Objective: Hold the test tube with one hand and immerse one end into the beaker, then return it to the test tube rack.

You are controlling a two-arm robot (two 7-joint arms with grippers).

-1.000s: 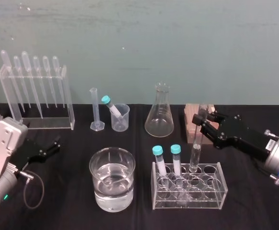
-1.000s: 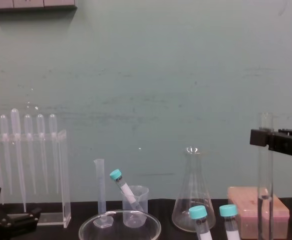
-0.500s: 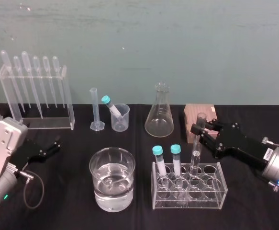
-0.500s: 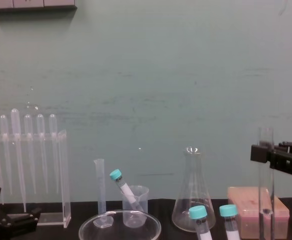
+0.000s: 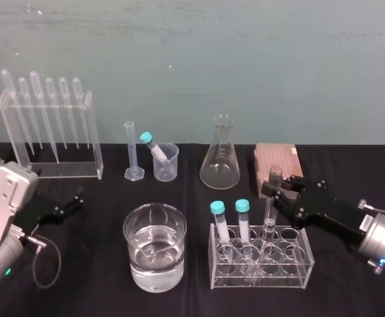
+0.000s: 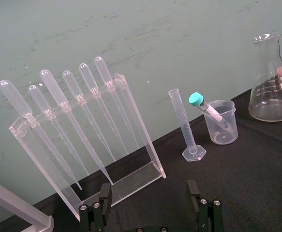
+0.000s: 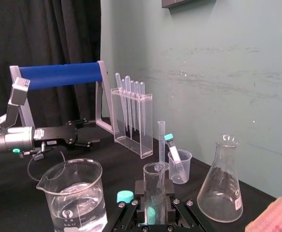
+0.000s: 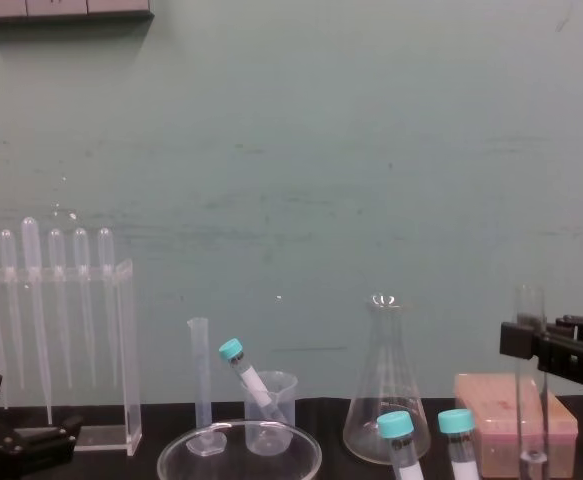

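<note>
At the clear plastic test tube rack [image 5: 298, 233], my right gripper [image 5: 274, 187] pinches the long clear glass test tube [image 5: 269, 215], not yet seated in its hole, so next I lower it further; my left gripper [image 5: 75, 200] sits far left of the rack, jaws spread.

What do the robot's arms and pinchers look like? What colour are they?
The left gripper is black with slim fingers, on a boxy silver wrist with a green light and a looping black cable. The right gripper is black too, on a round silver wrist with a glowing blue ring and a white label.
</note>
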